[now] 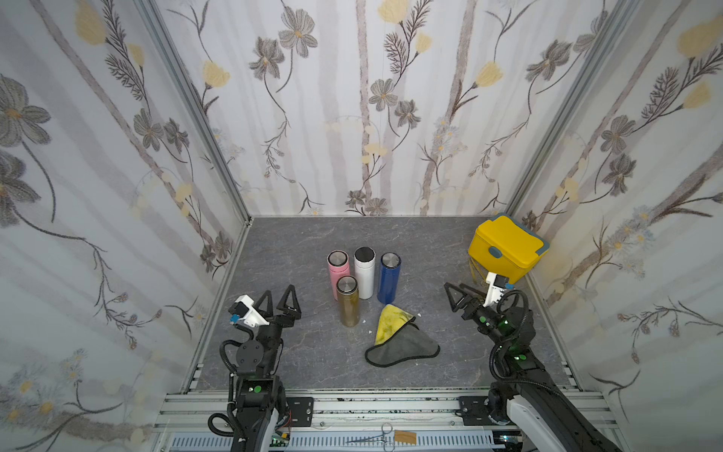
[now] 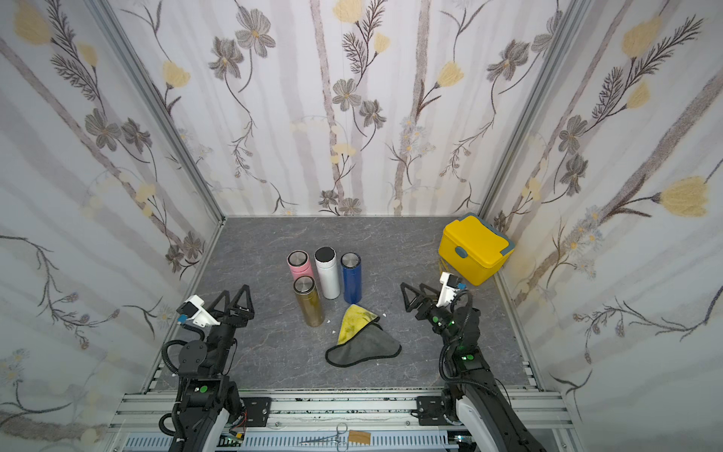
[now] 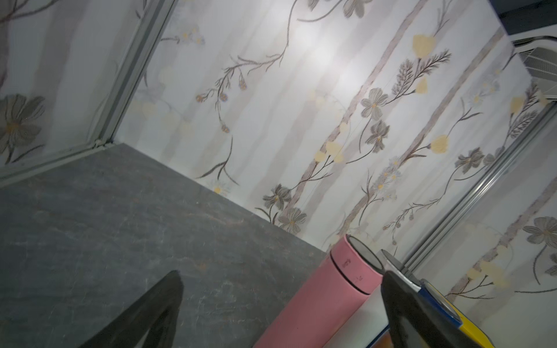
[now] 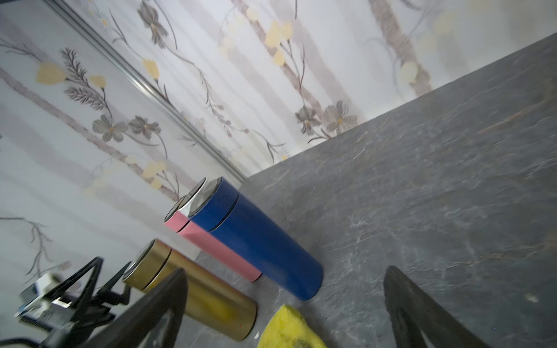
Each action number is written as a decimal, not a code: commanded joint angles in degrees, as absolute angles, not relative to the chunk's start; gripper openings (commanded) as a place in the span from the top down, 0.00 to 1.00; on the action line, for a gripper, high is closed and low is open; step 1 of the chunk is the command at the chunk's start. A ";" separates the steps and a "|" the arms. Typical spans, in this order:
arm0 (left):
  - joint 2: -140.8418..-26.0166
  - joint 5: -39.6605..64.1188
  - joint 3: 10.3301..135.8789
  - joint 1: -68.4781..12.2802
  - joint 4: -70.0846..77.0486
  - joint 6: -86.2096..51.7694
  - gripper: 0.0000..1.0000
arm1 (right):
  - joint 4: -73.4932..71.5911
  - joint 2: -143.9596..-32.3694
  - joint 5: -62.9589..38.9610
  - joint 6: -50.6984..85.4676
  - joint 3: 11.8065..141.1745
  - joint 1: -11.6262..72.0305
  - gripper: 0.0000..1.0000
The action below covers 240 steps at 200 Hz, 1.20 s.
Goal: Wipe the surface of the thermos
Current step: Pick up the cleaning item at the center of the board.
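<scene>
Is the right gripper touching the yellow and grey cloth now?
Apart. Both top views show the right gripper open, with bare table between it and the cloth.

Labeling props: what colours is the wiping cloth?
Cloth: yellow one side, grey the other, black stitched edging. Clearest in both top views.

In the right wrist view, the tall white cylindrical thermos (image 4: 197, 201) is almost wholly hidden behind the glossy blue metal thermos (image 4: 256, 241); only a sliver shows. The crumpled yellow-and-grey microfibre cloth (image 4: 287, 330) is cut off by the frame's edge. In the left wrist view, the matte pink cylindrical thermos (image 3: 325, 298) loses its base to the edge, and print on it is too small to read.
</scene>
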<state>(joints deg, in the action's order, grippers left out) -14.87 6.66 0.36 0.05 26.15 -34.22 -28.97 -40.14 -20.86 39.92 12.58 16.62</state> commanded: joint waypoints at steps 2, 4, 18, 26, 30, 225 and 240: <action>-24.54 1.75 1.00 0.09 27.06 -36.81 0.00 | -20.79 -43.60 -8.08 37.24 15.53 27.85 0.00; -25.78 1.32 0.95 0.09 27.51 -36.82 0.00 | -20.75 -44.19 -7.34 37.30 15.55 28.74 0.00; -32.79 0.01 -0.43 0.00 34.15 -35.47 0.00 | -20.22 -48.69 -2.11 38.14 16.61 35.01 0.00; -35.79 -2.42 -0.55 0.01 35.41 -36.51 0.00 | -19.56 -51.78 1.13 38.44 17.59 38.52 0.00; -36.88 -3.92 0.15 0.00 34.24 -37.21 0.00 | -19.26 -53.44 2.61 38.48 18.38 40.13 0.00; -15.64 -4.33 -5.45 0.00 27.19 -36.75 0.00 | 10.66 -98.78 14.30 42.68 47.36 60.22 0.00; -16.60 -4.31 -5.28 0.00 27.67 -36.76 0.00 | 10.42 -100.75 13.48 42.57 47.20 60.62 0.00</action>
<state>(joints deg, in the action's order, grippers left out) -15.55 -4.36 0.36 -0.01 26.20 -37.10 6.07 -97.51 18.22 41.25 47.81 60.29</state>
